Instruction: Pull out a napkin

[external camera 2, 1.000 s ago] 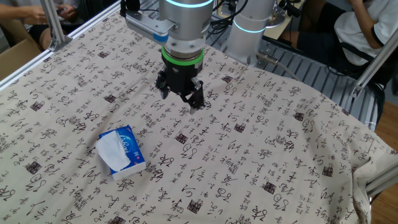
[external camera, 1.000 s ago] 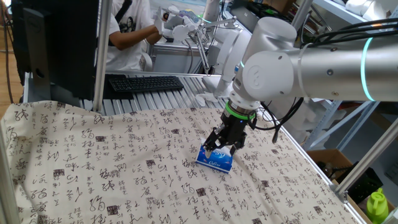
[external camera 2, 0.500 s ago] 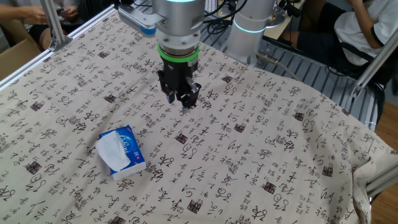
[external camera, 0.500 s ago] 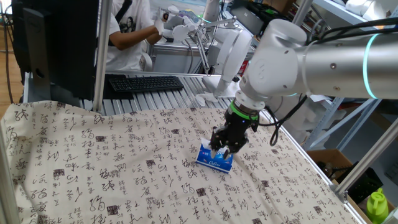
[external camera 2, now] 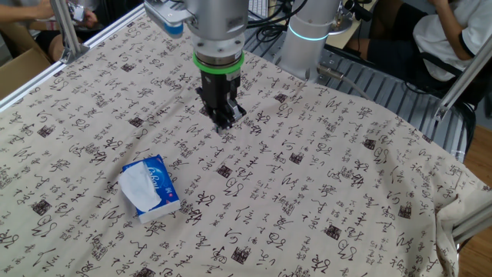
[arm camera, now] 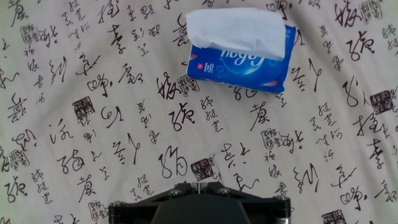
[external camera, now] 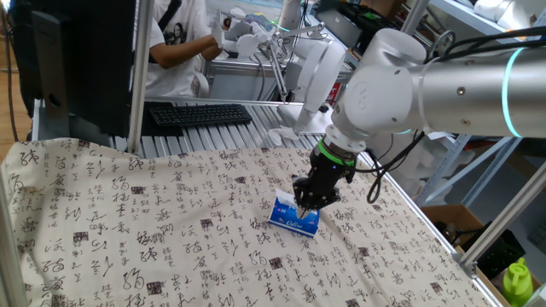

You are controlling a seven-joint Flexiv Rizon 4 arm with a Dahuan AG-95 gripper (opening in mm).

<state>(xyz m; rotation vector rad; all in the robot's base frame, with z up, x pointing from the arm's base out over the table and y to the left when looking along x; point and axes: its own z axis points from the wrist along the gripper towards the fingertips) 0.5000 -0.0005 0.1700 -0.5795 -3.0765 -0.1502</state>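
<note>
1. Calligraphy-printed cloth covers the counter (external camera 2: pixel 323 185), with a keyboard (external camera: pixel 200 113) and a seated person (external camera: pixel 175 43) behind it in one fixed view
2. At the centre of the scene, the end effector (external camera 2: pixel 222 123) points straight down over bare cloth, its fingers brought fully together with nothing between them
3. Outward from there, the blue-and-white tissue pack (external camera 2: pixel 151 187) lies flat on the cloth, apart from the fingertips; in the other fixed view it sits toward the lower left of the end effector, clearly not under it
4. On top of the pack, the napkin (external camera 2: pixel 141 185) shows as a loose white sheet rising from the opening, still tucked in
5. Seen from the hand view, the pack (arm camera: pixel 242 61) lies ahead of the fingers and a little to the right, with the napkin (arm camera: pixel 235 32) spread along its far edge; the long axis of both runs across that view, slightly tilted
6. My judgement: the coming move turns on that offset, since the arm must travel across to the pack and the fingers must part before they can pinch the raised sheet across its thin fold
</note>
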